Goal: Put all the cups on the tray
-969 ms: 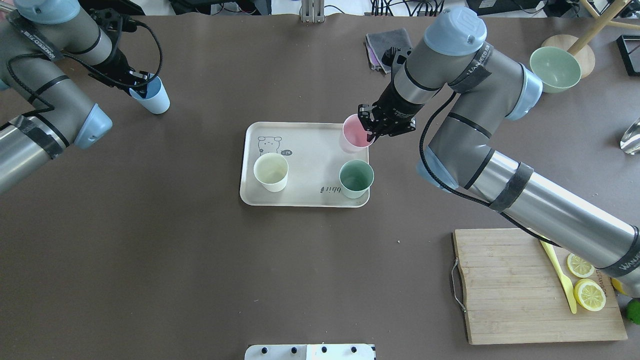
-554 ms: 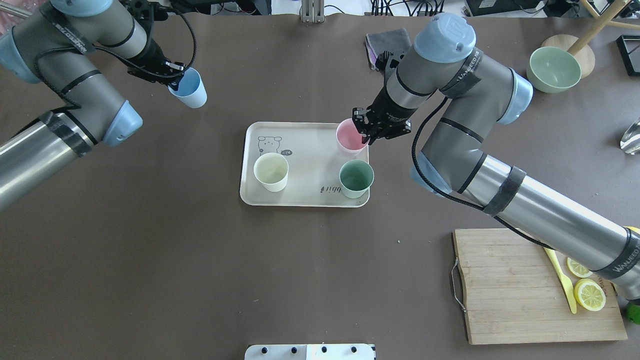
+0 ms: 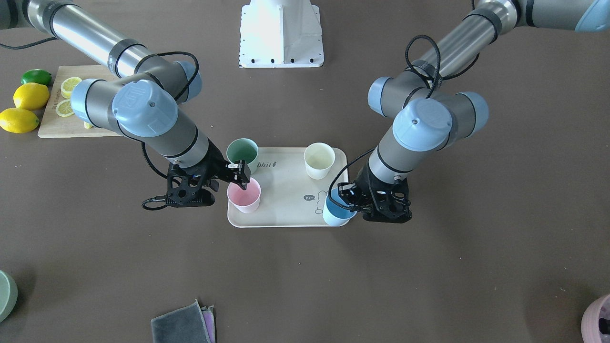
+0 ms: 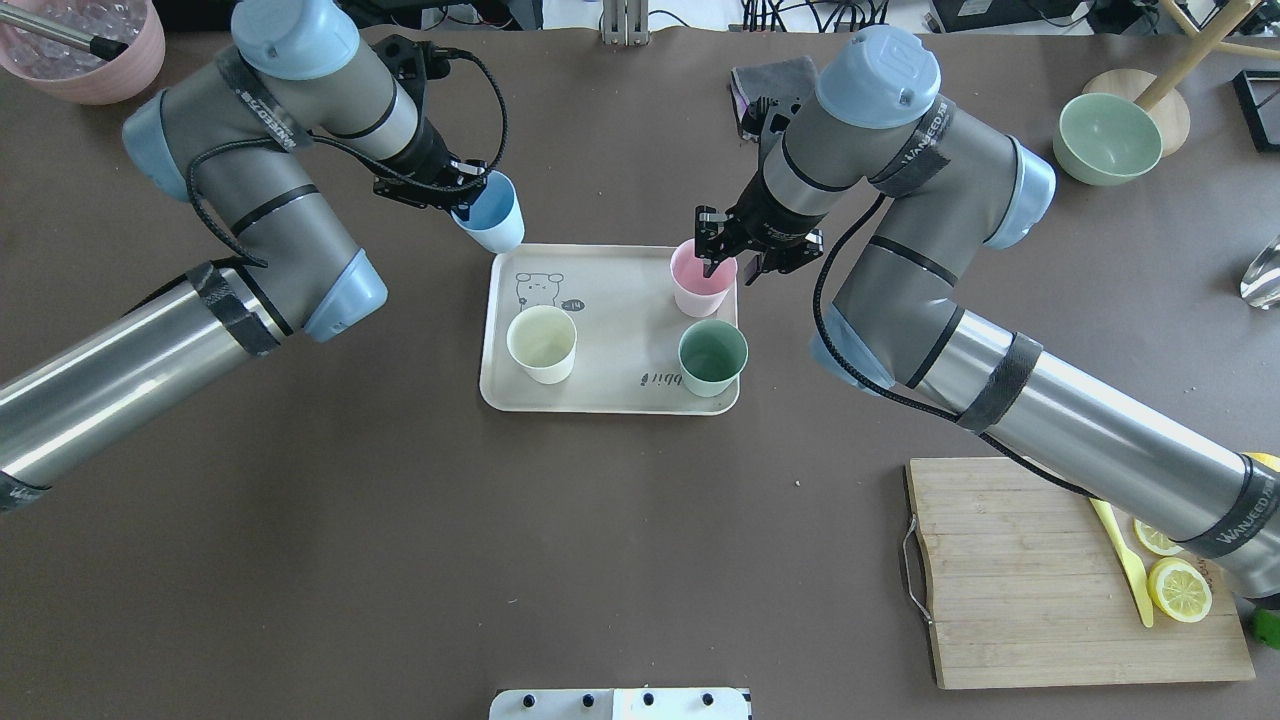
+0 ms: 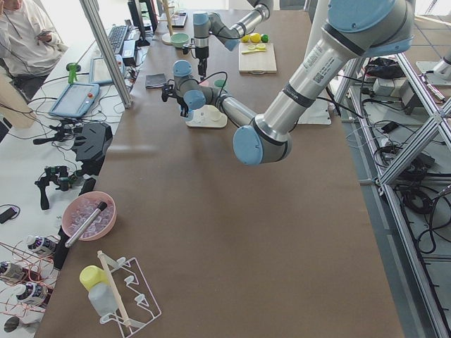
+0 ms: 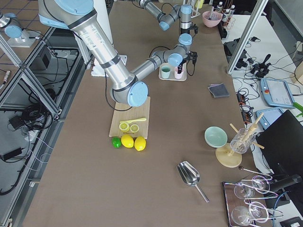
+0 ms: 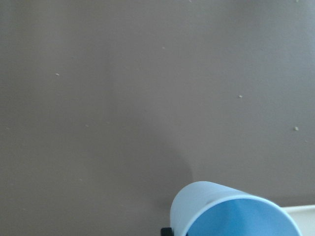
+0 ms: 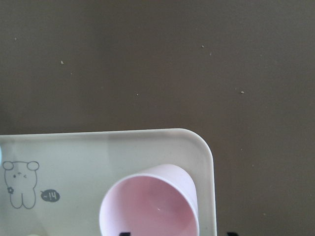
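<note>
Cutting board (image 4: 1020,580) with lemon slices (image 4: 1180,590), green bowl (image 4: 1110,137)

A flat beige rectangular tray (image 4: 620,318) with rounded corners, a raised rim, a bunny drawing (image 4: 540,290) and dark lettering (image 4: 660,380) is laid level. Three small matte handleless tapered cups are stood upright on it, mouths up. A cream white cup (image 4: 541,343) is set just below the bunny drawing, a sage green cup (image 4: 712,357) at the end of the lettering, and a pale pink cup (image 4: 700,282) in the corner next to the green one. A light blue cup (image 4: 493,212) of the same shape is clamped by its rim in the left gripper (image 4: 468,195), tilted, at the tray's corner nearest the bunny.
</note>
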Motion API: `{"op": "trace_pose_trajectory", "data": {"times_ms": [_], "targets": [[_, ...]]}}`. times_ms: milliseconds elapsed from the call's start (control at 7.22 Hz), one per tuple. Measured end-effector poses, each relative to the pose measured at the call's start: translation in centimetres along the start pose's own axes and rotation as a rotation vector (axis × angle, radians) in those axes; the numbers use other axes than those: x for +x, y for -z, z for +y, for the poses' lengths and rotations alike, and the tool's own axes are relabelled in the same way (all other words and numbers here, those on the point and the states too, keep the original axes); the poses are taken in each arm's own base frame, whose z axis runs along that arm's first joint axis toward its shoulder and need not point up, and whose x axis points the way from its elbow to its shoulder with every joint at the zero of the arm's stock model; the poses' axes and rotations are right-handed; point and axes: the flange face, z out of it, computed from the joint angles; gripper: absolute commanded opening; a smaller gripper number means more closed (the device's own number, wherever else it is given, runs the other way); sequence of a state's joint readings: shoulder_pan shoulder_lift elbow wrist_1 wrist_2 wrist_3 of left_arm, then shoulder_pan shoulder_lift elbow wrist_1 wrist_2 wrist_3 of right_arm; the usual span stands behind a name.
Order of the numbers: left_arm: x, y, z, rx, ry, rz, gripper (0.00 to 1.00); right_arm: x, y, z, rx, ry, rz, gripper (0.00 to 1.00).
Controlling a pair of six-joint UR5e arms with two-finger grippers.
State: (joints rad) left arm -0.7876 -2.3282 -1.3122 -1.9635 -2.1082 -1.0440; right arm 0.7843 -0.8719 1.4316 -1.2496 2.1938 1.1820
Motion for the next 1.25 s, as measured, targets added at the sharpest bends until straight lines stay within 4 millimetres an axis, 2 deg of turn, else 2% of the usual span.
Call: {"op": "trace_pose_trajectory", "data": {"times_ms": [138,277,415,554,692,831,969,1246], "targets": [[1.5,-0.9,1.3,-0.014,-0.014,0.007,0.71,0.6,0.8,-0.8,0.005,0.001,-0.003,1.00],[2.5,-1.6,2.3,-0.018,-0.026,0.008,0.98,1.2,1.5,-1.4,0.006,0.000,-0.005,1.00],[2.9,-1.7,2.6,-0.013,-0.033,0.008,0.98,1.9,2.0,-2.0,0.006,0.002,-0.006,1.00],[2.2,-1.0,2.0,-0.005,-0.039,0.010,0.98,2.9,2.6,-2.7,0.009,0.008,-0.003,1.00],[-0.4,0.5,0.8,-0.004,-0.047,0.013,0.98,5.5,3.6,-3.9,0.010,0.023,0.004,1.00],[-4.1,2.3,0.1,-0.012,-0.058,0.017,0.98,9.3,4.9,-5.1,0.009,0.040,0.010,1.00],[-8.9,4.4,-0.2,-0.016,-0.078,0.012,0.98,14.1,7.0,-6.4,0.012,0.058,0.015,1.00],[-18.9,8.5,0.7,-0.027,-0.145,-0.042,0.98,24.3,11.0,-7.5,0.028,0.108,0.033,1.00]]}}
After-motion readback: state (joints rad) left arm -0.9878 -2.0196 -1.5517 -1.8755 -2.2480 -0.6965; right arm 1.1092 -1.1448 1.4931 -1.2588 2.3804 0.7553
